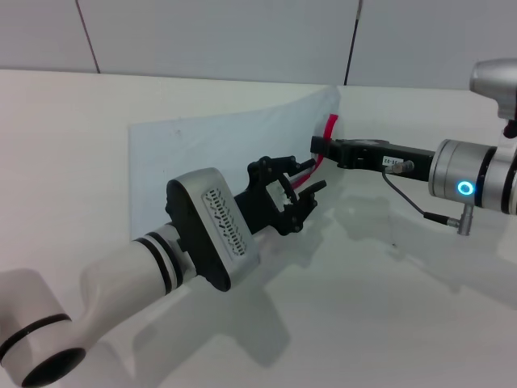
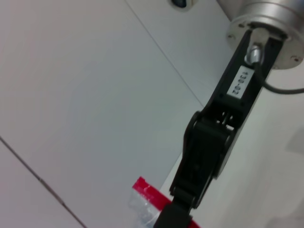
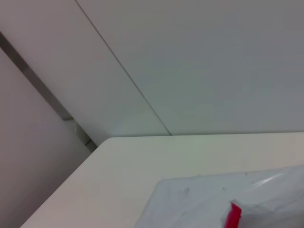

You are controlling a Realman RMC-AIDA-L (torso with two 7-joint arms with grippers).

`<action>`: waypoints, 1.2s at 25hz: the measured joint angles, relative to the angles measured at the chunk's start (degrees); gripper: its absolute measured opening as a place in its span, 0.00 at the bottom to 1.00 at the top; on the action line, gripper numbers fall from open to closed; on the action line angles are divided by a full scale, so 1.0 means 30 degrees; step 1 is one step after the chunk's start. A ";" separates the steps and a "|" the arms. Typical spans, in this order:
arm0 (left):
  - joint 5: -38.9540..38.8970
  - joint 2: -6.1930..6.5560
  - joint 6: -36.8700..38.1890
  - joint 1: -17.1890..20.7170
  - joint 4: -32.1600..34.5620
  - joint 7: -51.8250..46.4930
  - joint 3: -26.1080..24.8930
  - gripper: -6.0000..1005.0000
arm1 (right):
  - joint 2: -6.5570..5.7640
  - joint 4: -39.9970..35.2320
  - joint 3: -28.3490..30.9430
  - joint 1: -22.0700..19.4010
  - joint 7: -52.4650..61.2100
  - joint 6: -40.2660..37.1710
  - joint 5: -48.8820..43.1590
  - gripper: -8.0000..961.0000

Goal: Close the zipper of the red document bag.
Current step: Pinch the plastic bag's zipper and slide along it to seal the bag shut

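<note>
The document bag [image 1: 202, 149] lies flat on the white table, pale blue-grey, with its far right corner curling upward. Its zipper [image 1: 329, 128] is the red strip along the right edge, also seen in the left wrist view as the zipper [image 2: 145, 188] and in the right wrist view as the zipper [image 3: 233, 216]. My right gripper [image 1: 317, 145] reaches in from the right and is shut on the zipper edge near that raised end; the left wrist view shows the right gripper [image 2: 178, 209] pinching the red strip. My left gripper [image 1: 313, 176] sits just nearer along the strip, open, with the red strip running between its fingers.
The white table [image 1: 404, 307] stretches around the bag. A pale panelled wall [image 1: 242, 36] stands behind the table's far edge. A cable [image 1: 404, 198] hangs from my right wrist above the table.
</note>
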 joint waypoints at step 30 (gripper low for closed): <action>-0.0063 -0.0012 0.0921 0.0674 -0.0088 0.0462 -0.0531 0.19 | 0.0007 -0.0018 0.0015 -0.0044 0.0002 0.0116 0.0023 0.02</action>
